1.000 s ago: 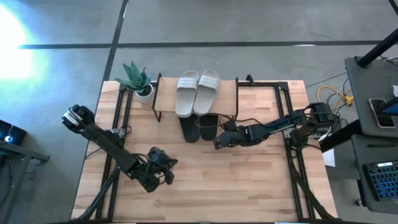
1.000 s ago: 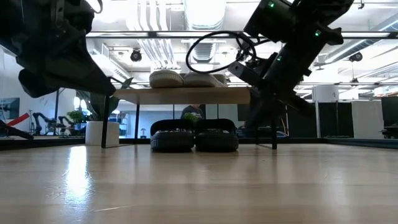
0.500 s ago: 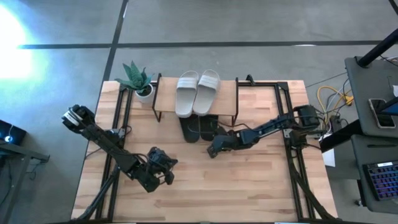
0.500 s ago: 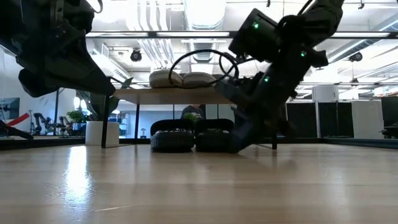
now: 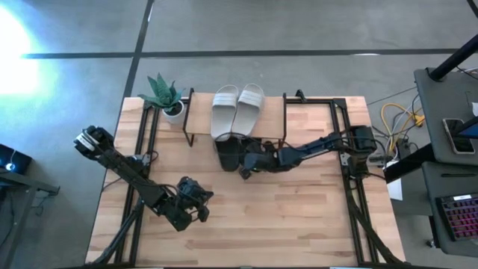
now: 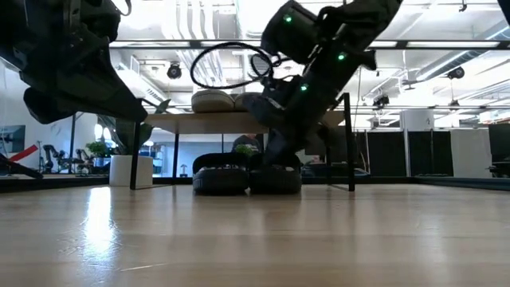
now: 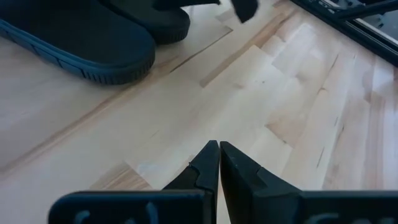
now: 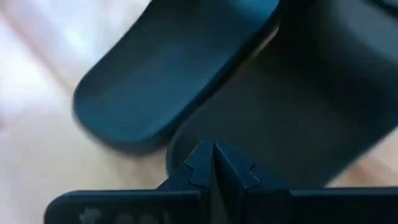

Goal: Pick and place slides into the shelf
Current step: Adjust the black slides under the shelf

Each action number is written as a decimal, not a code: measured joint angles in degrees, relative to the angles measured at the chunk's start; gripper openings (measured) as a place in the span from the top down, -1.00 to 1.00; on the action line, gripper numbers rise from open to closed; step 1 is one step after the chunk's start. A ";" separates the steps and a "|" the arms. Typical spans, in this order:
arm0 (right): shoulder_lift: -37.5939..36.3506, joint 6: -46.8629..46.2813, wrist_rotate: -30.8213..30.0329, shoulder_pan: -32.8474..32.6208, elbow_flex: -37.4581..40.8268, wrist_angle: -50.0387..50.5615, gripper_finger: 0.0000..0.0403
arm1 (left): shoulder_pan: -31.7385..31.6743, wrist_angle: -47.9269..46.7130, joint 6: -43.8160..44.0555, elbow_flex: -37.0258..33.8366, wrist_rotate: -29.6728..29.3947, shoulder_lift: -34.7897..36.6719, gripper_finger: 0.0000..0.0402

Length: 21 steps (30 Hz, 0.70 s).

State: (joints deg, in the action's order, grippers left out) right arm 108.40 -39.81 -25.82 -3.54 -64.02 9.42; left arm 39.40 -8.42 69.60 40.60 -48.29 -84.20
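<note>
Now the right end effector [image 5: 245, 172] is seen low over the surface [image 5: 299, 217], right at the heel end of the black slides [image 5: 237, 153]. Its fingers are pressed together with no gap, and nothing is held between them. In the right wrist view the closed tips sit just at the edge of one black slide [image 8: 292, 118], with the other black slide [image 8: 168, 81] just beside it.

Both black slides are parked side by side under the shelf [image 5: 198, 112], with their heels poking out toward the front of the surface. Their long way runs front to back, the same as the pale slides [image 5: 237, 110], which are laid as a pair on top of the shelf plank. So the black slide lies straight ahead of the right end effector, and a push along its long way would send it deeper under the shelf. Whether the tips are really touching the slide is hard to tell, since the close view is blurry.

The right arm is stretched far out and low from its base, reaching across toward the shelf. It is much nearer to the slides than the left arm.

The left end effector [image 5: 196, 196] is kept well apart near the front of the surface, with its fingers closed and empty.
</note>
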 joint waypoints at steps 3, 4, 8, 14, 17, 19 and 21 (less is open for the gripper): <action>0.33 -0.03 -0.73 0.80 -0.51 2.73 0.96 | 0.00 -0.12 0.00 0.00 0.00 0.00 1.00; 0.33 -0.53 -0.57 0.84 -0.63 2.68 0.96 | 0.00 -0.15 -0.02 0.00 0.02 0.00 1.00; -1.14 -0.96 0.73 -0.29 -2.25 2.60 0.96 | 0.10 -0.21 -0.04 0.00 0.07 0.00 1.00; -1.54 -0.24 12.56 -1.74 -4.37 4.81 0.96 | 0.11 -0.09 -1.62 -0.02 0.07 0.00 1.00; -0.34 -3.10 15.19 -1.43 -2.91 7.08 0.96 | 0.11 -0.12 -2.75 -0.02 0.07 0.00 1.00; 0.40 -4.32 16.07 -1.33 -1.67 7.45 0.96 | 0.11 -0.14 -2.80 -0.02 0.07 0.00 1.00; 1.21 -4.55 17.02 -1.42 -0.89 7.07 0.96 | 0.11 -0.12 -2.80 -0.02 0.04 0.00 1.00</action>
State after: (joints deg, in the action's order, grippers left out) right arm 109.62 -44.36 -8.80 -4.96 -64.91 16.49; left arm 39.51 -8.54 66.80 40.58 -48.25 -84.20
